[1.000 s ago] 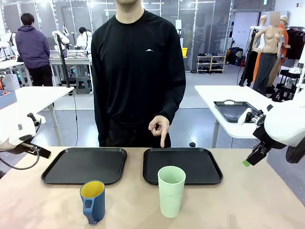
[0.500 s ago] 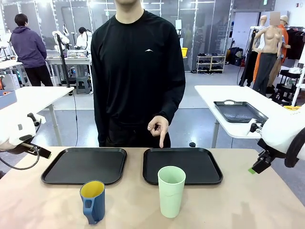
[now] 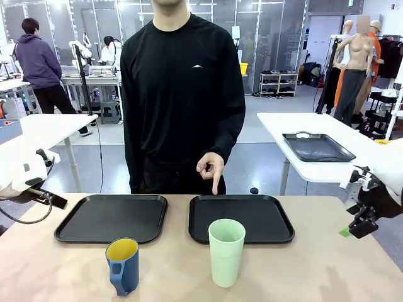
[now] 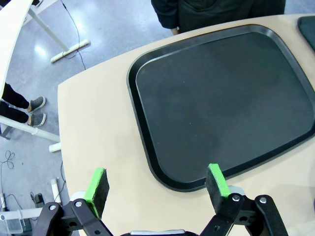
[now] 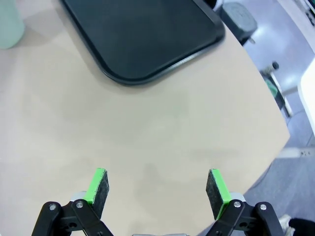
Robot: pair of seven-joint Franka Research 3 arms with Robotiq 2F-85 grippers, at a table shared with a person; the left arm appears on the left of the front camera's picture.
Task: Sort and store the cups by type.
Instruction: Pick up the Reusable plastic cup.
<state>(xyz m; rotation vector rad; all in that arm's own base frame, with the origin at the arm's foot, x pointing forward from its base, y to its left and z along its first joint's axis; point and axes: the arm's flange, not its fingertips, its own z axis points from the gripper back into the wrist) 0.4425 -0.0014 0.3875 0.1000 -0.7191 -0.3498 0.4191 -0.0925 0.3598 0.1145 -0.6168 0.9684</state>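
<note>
Now the mint-green tumbler stands near, before the right tray, and the blue mug before the left tray. The person's hand points at the right one, probably marking a destination. My left gripper and right gripper hang spread, empty.

Left tray bare, pointing hand at right tray's far rim

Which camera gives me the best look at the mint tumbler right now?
Front view: the tumbler stands whole and upright, on the near side of the right tray. The right wrist view catches a sliver of the tumbler at its top corner; the left wrist view looks down on the left tray.
</note>
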